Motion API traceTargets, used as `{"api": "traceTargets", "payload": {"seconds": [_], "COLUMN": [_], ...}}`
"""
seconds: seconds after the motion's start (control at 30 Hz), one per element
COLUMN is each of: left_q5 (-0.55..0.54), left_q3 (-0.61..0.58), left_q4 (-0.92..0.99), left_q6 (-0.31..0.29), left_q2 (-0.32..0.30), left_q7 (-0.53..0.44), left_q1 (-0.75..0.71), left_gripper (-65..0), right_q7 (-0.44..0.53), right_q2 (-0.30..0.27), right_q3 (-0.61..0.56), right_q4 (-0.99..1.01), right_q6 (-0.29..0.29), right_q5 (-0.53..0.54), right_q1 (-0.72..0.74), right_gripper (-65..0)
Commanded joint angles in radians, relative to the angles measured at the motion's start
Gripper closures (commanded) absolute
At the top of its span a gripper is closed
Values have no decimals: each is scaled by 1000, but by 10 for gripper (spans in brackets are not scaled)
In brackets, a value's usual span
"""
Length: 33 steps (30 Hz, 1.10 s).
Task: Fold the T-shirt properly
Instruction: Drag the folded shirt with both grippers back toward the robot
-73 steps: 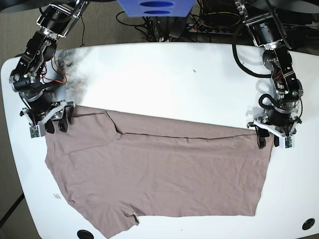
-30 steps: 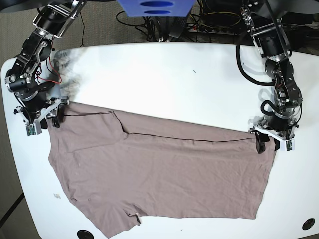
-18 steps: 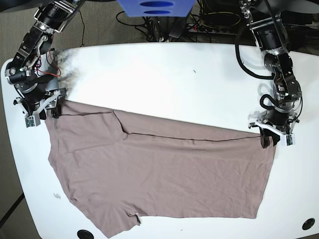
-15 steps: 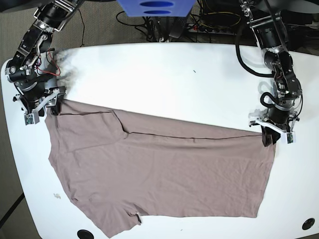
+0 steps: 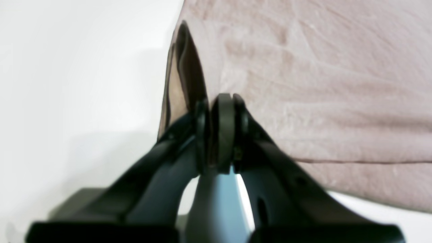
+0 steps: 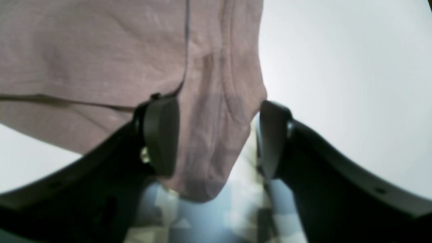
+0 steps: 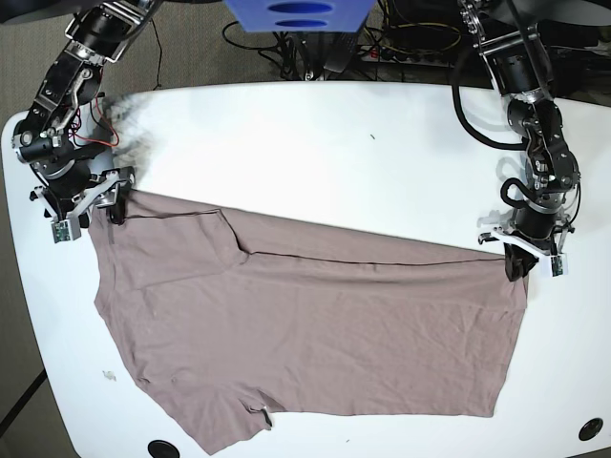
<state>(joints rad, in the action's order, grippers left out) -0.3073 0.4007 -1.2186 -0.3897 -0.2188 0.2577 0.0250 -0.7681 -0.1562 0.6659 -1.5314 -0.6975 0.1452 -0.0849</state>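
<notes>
- Against the earlier base pictures, your left gripper has gone from straddling the shirt's corner with a gap between its tips to having them pressed together on it.
- Your right gripper sits a little farther up the table than before, and the shirt's top edge on that side has followed it, but the fold line still runs toward the other arm much as before.
- You have one T-shirt, two grippers, and one white table. A small pale scrap lies on the table by the shirt's lower hem side.
- The T-shirt lies flat across the near half of the table, its upper part doubled over so a dark fold edge runs from one gripper to the other.
- In the left wrist view, the left gripper has its black fingertips clamped together on a thin raised pleat of the T-shirt, at the cloth's edge beside bare table.
- In the right wrist view, the right gripper stands with its pads apart. A bunched corner of the T-shirt hangs between them, touching the one pad and clear of the other, so you have no pinch there.
</notes>
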Motion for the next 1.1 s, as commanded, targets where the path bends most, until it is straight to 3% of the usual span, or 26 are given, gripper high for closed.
{"api": "traceTargets", "payload": {"seconds": [0.0,0.67,0.8,0.87,1.07], "left_q5": [17,12,16,19,19], "left_q3": [5,6,6,6,7], "left_q4": [-2,-7,-4,-8,-9], "left_q6": [8,7,7,4,1], "left_q2": [-6,-10,-10,-12,-13], "left_q7": [37,19,27,34,39], "left_q1": [-1,-14,-23,-31,-49], "left_gripper": [-14,-37,-36,-39,-41], "right_q7": [20,20,14,17,16], "right_q2": [-19,-14,-13,-17,-17], "right_q3": [3,-1,-2,-3,-2], "right_q4": [2,71,72,87,90], "right_q6": [-1,-1,-1,-1,-1], "right_q5": [11,0,-1,-3,-3], "right_q1": [6,-22,-24,-14,-12], "right_gripper": [-327,-316,-243,-142,-10]}}
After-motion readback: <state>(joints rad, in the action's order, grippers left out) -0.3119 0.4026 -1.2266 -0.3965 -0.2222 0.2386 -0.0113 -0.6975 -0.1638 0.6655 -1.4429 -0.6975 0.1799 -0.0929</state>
